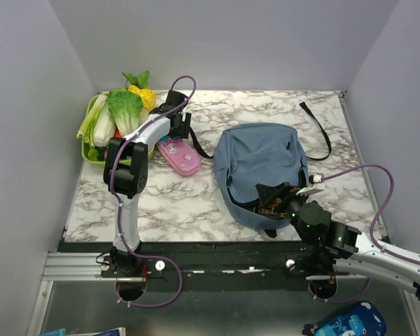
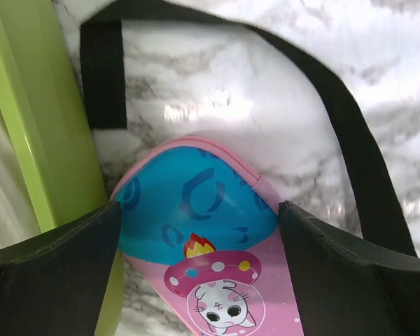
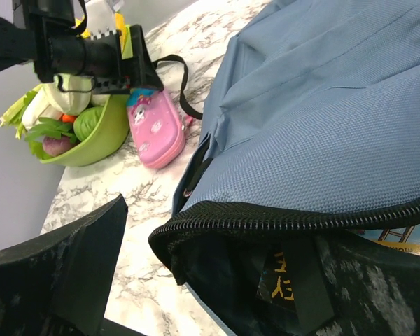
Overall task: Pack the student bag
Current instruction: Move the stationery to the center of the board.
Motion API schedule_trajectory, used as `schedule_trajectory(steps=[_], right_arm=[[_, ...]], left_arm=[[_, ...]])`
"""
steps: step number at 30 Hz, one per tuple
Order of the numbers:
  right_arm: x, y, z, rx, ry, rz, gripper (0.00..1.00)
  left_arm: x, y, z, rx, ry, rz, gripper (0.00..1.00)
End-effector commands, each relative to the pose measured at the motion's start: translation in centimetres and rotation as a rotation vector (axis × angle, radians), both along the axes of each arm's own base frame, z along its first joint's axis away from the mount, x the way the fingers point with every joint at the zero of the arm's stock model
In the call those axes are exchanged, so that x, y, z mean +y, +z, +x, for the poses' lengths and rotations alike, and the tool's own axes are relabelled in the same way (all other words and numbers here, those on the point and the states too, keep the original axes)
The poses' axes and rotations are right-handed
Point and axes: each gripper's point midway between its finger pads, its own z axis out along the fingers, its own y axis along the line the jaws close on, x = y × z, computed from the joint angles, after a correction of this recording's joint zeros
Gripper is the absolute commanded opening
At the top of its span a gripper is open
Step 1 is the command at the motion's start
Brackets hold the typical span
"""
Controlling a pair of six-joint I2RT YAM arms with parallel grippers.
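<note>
The dusty-blue student bag (image 1: 262,157) lies unzipped. The right fingers (image 3: 70,266) gape empty at its mouth, and the left fingers (image 2: 56,280) stand wide astride the pink pencil case (image 2: 210,245) beside it.

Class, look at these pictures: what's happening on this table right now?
Two robot arms are packing a student bag. The left gripper hangs open over the pink pencil case, jaws either side of it, beside a green basket of vegetables. The right gripper is open at the bag's unzipped mouth, its zip edge between the jaws. The pencil case is not yet in the bag.
</note>
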Motion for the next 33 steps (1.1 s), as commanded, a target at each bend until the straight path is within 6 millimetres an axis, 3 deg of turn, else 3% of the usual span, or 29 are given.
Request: schedule_trajectory(steps=[1, 7, 12, 19, 22, 25, 26, 27, 29, 31, 33], right_arm=[[0.0, 0.8, 0.2, -0.024, -0.003, 0.005, 0.94], [0.2, 1.3, 0.3, -0.04, 0.002, -0.006, 0.94], [0.4, 1.4, 0.4, -0.041, 0.006, -0.022, 0.94], [0.7, 1.1, 0.6, -0.041, 0.016, -0.066, 0.94], [1.7, 2.0, 0.6, -0.054, 0.057, -0.107, 0.94], [3.7, 4.0, 0.9, -0.065, 0.114, -0.148, 0.95], [4.6, 5.1, 1.0, -0.063, 0.127, -0.159, 0.95], [5.0, 5.5, 1.1, -0.062, 0.136, -0.168, 0.95], [5.8, 6.3, 1.1, -0.058, 0.161, -0.186, 0.95], [6.9, 7.9, 1.0, -0.064, 0.184, -0.179, 0.95], [8.1, 8.3, 0.6, -0.06, 0.217, -0.194, 0.99]], left_arm=[[0.2, -2.7, -6.5, 0.18, -0.126, 0.023, 0.98], [-1.8, -3.3, -11.7, 0.215, -0.313, 0.043, 0.95], [-2.6, -2.4, -15.8, 0.219, -0.421, 0.063, 0.95], [-5.1, -1.4, -22.1, 0.271, -0.569, -0.057, 0.94], [-7.3, 0.8, -24.1, 0.266, -0.68, -0.142, 0.94], [-8.8, 5.1, -24.1, 0.2, -0.738, -0.216, 0.97], [-9.2, 7.8, -23.6, 0.148, -0.748, -0.228, 0.99], [-9.4, 9.1, -23.5, 0.123, -0.767, -0.245, 0.99], [-8.8, 12.5, -22.7, 0.046, -0.759, -0.271, 0.99], [-8.0, 14.1, -22.3, 0.015, -0.767, -0.286, 0.99], [-5.3, 14.8, -21.6, 0.004, -0.724, -0.269, 0.99]])
